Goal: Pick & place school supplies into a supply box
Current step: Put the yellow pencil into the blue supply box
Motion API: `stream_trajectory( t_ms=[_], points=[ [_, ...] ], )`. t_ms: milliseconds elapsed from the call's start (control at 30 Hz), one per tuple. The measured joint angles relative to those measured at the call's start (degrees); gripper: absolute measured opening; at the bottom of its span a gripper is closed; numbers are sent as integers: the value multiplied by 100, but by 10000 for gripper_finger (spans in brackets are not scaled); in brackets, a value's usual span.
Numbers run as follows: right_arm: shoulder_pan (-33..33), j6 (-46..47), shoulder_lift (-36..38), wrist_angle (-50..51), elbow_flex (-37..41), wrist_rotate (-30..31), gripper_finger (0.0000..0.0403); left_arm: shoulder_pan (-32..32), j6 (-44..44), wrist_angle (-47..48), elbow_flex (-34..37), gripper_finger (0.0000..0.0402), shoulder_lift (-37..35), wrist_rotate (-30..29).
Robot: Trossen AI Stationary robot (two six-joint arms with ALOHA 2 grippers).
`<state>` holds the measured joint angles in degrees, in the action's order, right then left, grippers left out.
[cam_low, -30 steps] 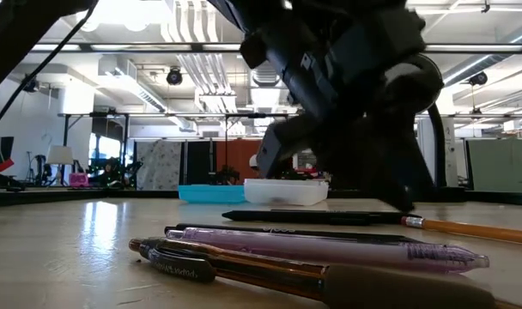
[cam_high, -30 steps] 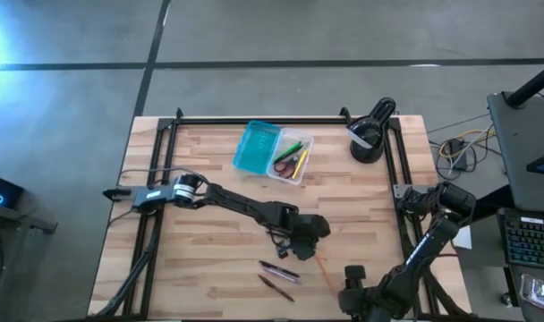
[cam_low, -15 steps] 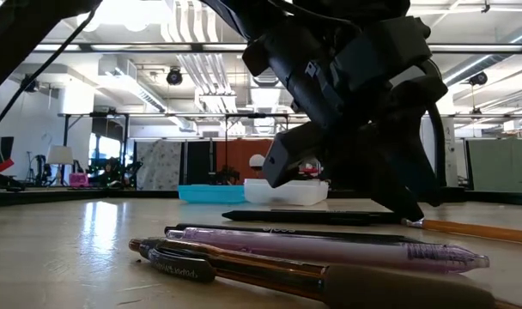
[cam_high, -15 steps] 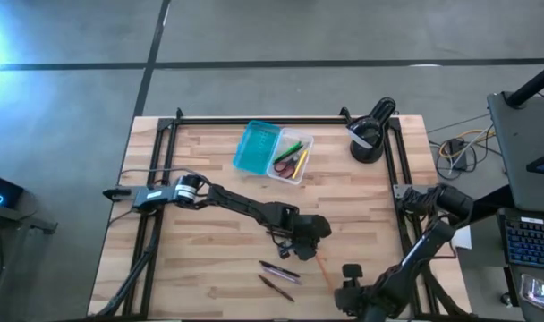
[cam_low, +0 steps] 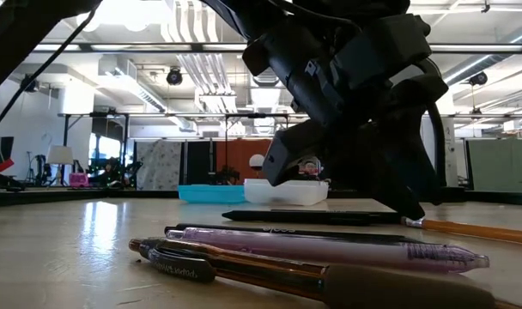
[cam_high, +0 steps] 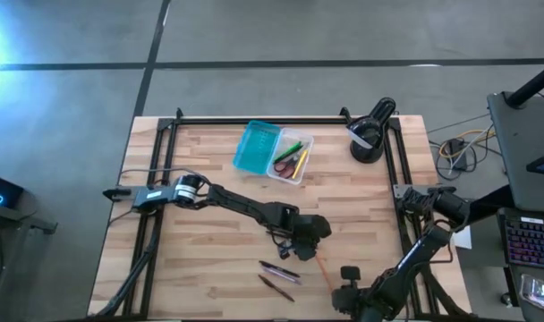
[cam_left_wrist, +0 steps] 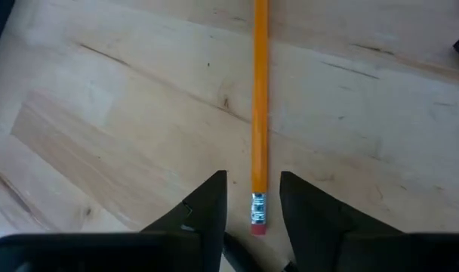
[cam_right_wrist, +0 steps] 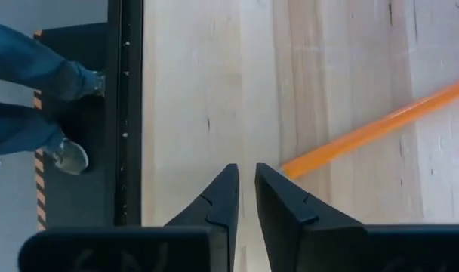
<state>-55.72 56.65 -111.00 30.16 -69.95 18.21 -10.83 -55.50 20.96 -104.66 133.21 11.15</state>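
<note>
High view gives me the whole butcher-block table, pale wood planks inside a black frame, standing on a grey floor crossed by dark lines. Low view looks past it into a big open hall with ceiling ducts and strip lights. My right wrist view also catches a person's legs in jeans beyond the table edge.

My left gripper is down near the middle of the table, its fingers spread a little with the eraser end of the orange pencil lying between them, not pinched. From above, that orange pencil runs away from the gripper toward the front edge. Just beside the gripper on the front-left side lie two pens; in the low view they fill the foreground, a violet translucent one and a brown one, with a thin dark pen behind them right under the arm, which blocks much of the room.

My right gripper sits at the front edge, just beyond the pencil's far tip, its fingers nearly together with a narrow gap and nothing in them.

Well behind the left gripper, the supply box lies open: turquoise half and clear half, the latter holding red-handled scissors, a green marker and a yellow pencil. A black round device stands at the back right corner.
</note>
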Motion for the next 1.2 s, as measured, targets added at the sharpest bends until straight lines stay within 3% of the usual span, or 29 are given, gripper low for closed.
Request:
stream_trajectory(
  t_ms=[200, 1200],
  points=[
    [7, 72, 0, 422, 0, 141, 38, 0, 0, -85, 0, 108, 0, 38],
    [0, 36, 13, 75, 61, 84, 38, 11, 43, -347, 0, 108, 201, 314]
  ],
)
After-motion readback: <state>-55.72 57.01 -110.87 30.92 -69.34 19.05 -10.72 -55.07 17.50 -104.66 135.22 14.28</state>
